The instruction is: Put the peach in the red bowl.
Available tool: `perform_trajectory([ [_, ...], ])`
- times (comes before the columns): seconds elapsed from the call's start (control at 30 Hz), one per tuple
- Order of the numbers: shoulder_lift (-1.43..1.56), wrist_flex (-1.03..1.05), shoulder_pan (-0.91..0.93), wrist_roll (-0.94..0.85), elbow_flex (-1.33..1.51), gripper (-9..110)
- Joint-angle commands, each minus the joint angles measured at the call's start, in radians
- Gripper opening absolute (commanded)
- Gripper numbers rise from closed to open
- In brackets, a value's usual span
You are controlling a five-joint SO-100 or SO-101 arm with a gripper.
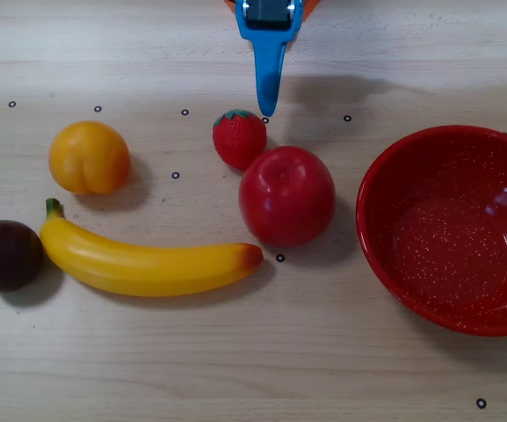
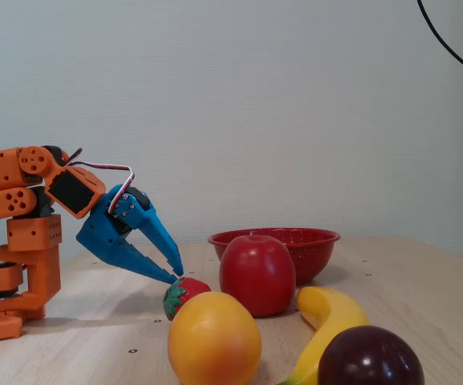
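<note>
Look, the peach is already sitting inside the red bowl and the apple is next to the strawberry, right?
Not quite. The overhead view shows the red bowl empty; the peach is on the table far to its left, above the banana. The apple really is next to the strawberry.

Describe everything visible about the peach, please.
The peach is a round, glossy yellow-orange toy fruit, plastic-looking, with a shallow crease on its lower side in the overhead view. It rests on the wooden table at the left of that view, above the banana, touching nothing. In the fixed view it is one of the nearest fruits. The gripper is far from it.
</note>
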Motion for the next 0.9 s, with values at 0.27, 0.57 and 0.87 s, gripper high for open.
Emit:
perform_trajectory([
  [0.27,-0.028,-0.066,0.034,-0.055,0.008,0],
  [0.57,-0.238,-0.051,0.018,-0.021,-0.224,0],
  [0.87,-0.584,0.224,-0.014,-0.009,-0.782,0],
])
